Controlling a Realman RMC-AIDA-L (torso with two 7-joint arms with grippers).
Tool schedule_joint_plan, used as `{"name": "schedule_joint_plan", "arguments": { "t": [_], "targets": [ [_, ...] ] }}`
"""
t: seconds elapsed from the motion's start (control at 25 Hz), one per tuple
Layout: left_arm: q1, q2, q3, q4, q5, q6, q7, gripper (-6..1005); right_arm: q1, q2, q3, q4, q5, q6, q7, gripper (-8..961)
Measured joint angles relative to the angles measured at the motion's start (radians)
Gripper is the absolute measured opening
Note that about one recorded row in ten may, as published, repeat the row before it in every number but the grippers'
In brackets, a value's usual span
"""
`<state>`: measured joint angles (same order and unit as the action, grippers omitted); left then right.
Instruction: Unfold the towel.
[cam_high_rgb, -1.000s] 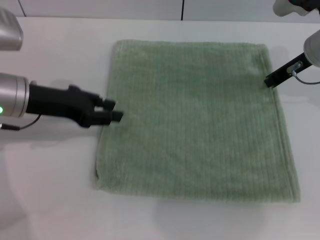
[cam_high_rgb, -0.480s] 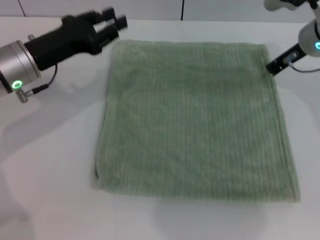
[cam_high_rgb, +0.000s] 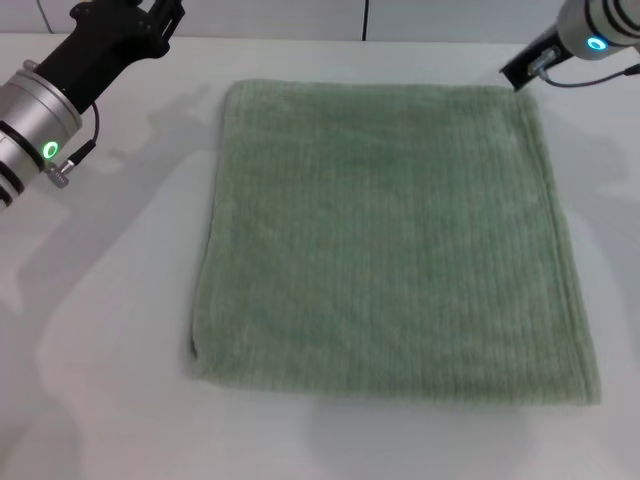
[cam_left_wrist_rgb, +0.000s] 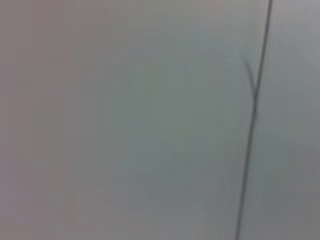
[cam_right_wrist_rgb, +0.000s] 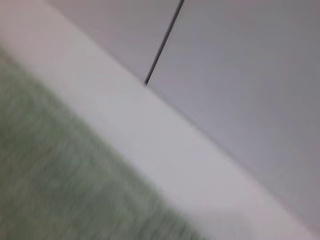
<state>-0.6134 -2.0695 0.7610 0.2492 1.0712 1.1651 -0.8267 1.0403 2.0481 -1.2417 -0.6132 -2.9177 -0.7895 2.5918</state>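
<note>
On the white desk (cam_high_rgb: 120, 330) the large, roughly square pale sage-green terry towel (cam_high_rgb: 390, 240) lay flat, its fine ribbed lines and hemmed edges showing, with its near left corner slightly rolled under. The left hand (cam_high_rgb: 160, 15), black on a silver arm with a green ring light, was raised over the far left part of the desk, well apart from the towel's far left corner and grasping nothing; it was partly open. The right hand (cam_high_rgb: 520, 72) hung just beside the towel's far right corner, its black tip close to the hem; whether it was released or clenched could not be told. The right wrist view showed blurred green cloth (cam_right_wrist_rgb: 60, 175) beside a strip of bare desk.
</note>
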Motion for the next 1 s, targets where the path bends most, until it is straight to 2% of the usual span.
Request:
{"name": "schedule_joint_plan", "arguments": {
  "t": [0.04, 0.08, 0.12, 0.24, 0.28, 0.32, 0.36, 0.44, 0.48, 0.52, 0.64, 0.68, 0.72, 0.84, 0.88, 1.0],
  "targets": [
    [-0.008, -0.001, 0.000, -0.010, -0.012, -0.020, 0.018, 352, -0.021, 0.008, -0.020, -0.028, 0.000, 0.032, 0.009, 32],
    [-0.015, -0.001, -0.001, -0.020, -0.028, -0.038, 0.033, 350, -0.073, 0.023, -0.050, -0.089, 0.000, 0.109, 0.015, 32],
    [-0.021, -0.002, -0.001, -0.028, -0.043, -0.051, 0.046, 349, -0.073, 0.023, -0.050, -0.089, 0.000, 0.109, 0.015, 32],
    [-0.030, -0.002, -0.002, -0.044, -0.082, -0.070, 0.070, 343, -0.194, 0.038, -0.116, -0.185, 0.000, 0.294, 0.022, 33],
    [-0.030, -0.002, -0.002, -0.044, -0.082, -0.070, 0.070, 343, -0.292, 0.041, -0.206, -0.219, 0.007, 0.486, 0.042, 33],
    [-0.030, -0.002, -0.002, -0.044, -0.082, -0.070, 0.070, 344, -0.326, 0.040, -0.242, -0.225, 0.014, 0.571, 0.049, 33],
    [-0.035, -0.003, -0.002, -0.051, -0.113, -0.079, 0.090, 344, -0.326, 0.040, -0.242, -0.225, 0.014, 0.571, 0.049, 33],
    [-0.035, -0.003, -0.002, -0.051, -0.113, -0.079, 0.090, 345, -0.422, 0.039, -0.339, -0.218, 0.041, 0.829, 0.059, 33],
    [-0.043, -0.004, -0.002, -0.070, -0.175, -0.083, 0.130, 345, -0.483, 0.038, -0.400, -0.181, 0.082, 1.037, 0.060, 33],
    [-0.048, -0.005, -0.002, -0.087, -0.207, -0.083, 0.152, 346, -0.483, 0.038, -0.400, -0.181, 0.082, 1.037, 0.060, 34],
    [-0.054, -0.007, -0.002, -0.118, -0.275, -0.083, 0.214, 347, -0.534, 0.037, -0.471, -0.078, 0.157, 1.329, 0.076, 34],
    [-0.057, -0.008, -0.002, -0.129, -0.292, -0.082, 0.240, 347, -0.547, 0.038, -0.504, 0.005, 0.198, 1.500, 0.114, 34],
    [-0.059, -0.009, -0.002, -0.135, -0.299, -0.081, 0.252, 348, -0.547, 0.038, -0.504, 0.005, 0.198, 1.500, 0.114, 34],
    [-0.075, -0.010, -0.002, -0.168, -0.328, -0.078, 0.308, 349, -0.559, 0.039, -0.537, 0.134, 0.271, 1.709, 0.211, 35],
    [-0.076, -0.009, -0.002, -0.171, -0.334, -0.078, 0.316, 351, -0.583, 0.039, -0.544, 0.171, 0.304, 1.778, 0.284, 35],
    [-0.077, -0.009, 0.002, -0.177, -0.337, -0.077, 0.322, 361, -0.626, 0.036, -0.541, 0.176, 0.325, 1.804, 0.345, 35]
  ]
}}
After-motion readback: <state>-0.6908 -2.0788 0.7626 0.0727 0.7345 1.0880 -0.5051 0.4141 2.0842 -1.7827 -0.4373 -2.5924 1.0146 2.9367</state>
